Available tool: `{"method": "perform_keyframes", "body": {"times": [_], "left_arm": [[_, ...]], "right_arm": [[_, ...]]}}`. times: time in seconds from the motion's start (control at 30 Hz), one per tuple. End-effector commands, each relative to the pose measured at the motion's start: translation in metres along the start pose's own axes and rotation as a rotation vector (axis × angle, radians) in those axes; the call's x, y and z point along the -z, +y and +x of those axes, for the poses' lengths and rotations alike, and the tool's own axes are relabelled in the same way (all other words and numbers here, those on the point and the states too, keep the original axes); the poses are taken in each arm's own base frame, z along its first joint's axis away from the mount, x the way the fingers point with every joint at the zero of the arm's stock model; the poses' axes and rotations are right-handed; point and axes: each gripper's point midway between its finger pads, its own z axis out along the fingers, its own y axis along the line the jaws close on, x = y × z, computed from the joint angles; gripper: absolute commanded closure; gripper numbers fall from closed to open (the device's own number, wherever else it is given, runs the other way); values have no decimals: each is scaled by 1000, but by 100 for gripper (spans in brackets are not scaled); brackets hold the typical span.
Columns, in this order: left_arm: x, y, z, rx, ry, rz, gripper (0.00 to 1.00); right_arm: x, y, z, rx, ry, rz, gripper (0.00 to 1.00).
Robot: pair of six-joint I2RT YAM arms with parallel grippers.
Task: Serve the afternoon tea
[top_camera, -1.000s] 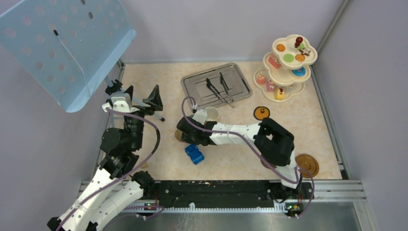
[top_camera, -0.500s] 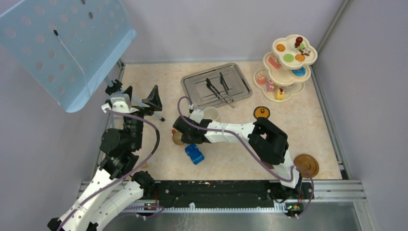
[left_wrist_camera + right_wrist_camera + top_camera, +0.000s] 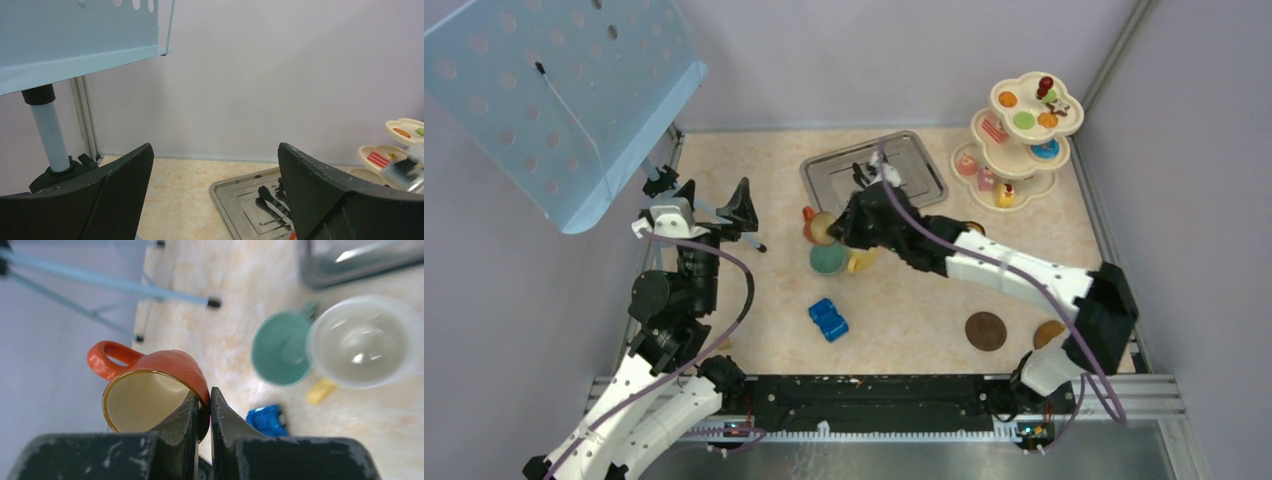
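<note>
Since 1 sec ago my right arm has swung away from the blue toy car toward the tray, baring a brown coaster where the arm lay. The right gripper is now clenched on the small orange-red cup, pinching its rim wall w/ one finger inside and one outside. The cup looks lifted off the counter, tilted w/ its mouth toward the wrist cam and its handle out to the gripper's left. Below the gripper and to its right sit the teal cup and the yellow-and-cream mug, both upright and right beside each other; can't tell if they touch. The car lies on the counter well to the near side of the gripper. The tray w/ black tongs is just beyond the gripper, and the three-tier stand is well off to its right. The left gripper is released, jaws wide, well to the left.
</note>
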Motion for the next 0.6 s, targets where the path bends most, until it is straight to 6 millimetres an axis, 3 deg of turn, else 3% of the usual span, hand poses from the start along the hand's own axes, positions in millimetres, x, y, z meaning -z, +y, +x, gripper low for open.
{"method": "perform_keyframes", "body": {"times": [0.0, 0.07, 0.13, 0.3, 0.47, 0.57], "left_arm": [[-5, -3, -2, -3, -16, 7, 1], [-7, -7, 2, -3, -6, 19, 1], [-8, -10, 4, -5, 1, 30, 1], [-10, -15, 10, -6, 14, 46, 1], [-12, -18, 15, -9, 27, 60, 1], [-13, -21, 18, -4, 34, 68, 1]], "right_arm": [[57, -32, -83, 61, -209, 24, 100], [76, -76, -106, 61, -261, 150, 100], [99, -136, -119, 61, -288, 356, 100], [139, -243, -124, 46, -200, 692, 100], [139, -306, -115, 38, -37, 791, 100], [131, -325, -116, 54, -5, 830, 100]]}}
